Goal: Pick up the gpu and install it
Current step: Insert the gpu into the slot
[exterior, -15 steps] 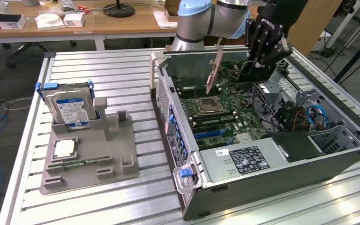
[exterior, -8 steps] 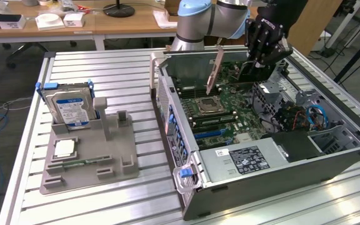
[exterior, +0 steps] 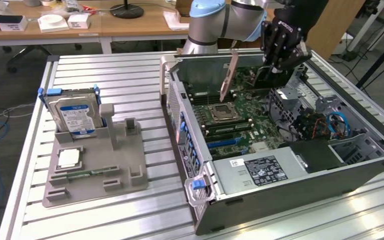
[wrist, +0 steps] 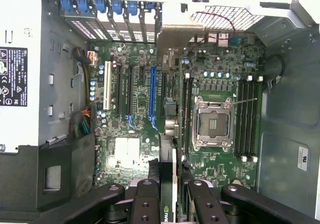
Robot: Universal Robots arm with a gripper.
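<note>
Green motherboard point(exterior: 245, 117) at frame centre; blue-and-white labelled hard drive point(exterior: 75, 116) at left on a grey holder point(exterior: 98, 170); ribbed silver surface point(exterior: 112, 75); black tool point(exterior: 280, 52) upper right.

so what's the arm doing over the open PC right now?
The gripper is holding the gpu edge-on above the motherboard inside the open computer case. The card hangs over the board and isn't seated in a slot yet. On the grey tray at the exterior view's left, a hard drive stands upright and a CPU lies flat, both untouched.
</note>
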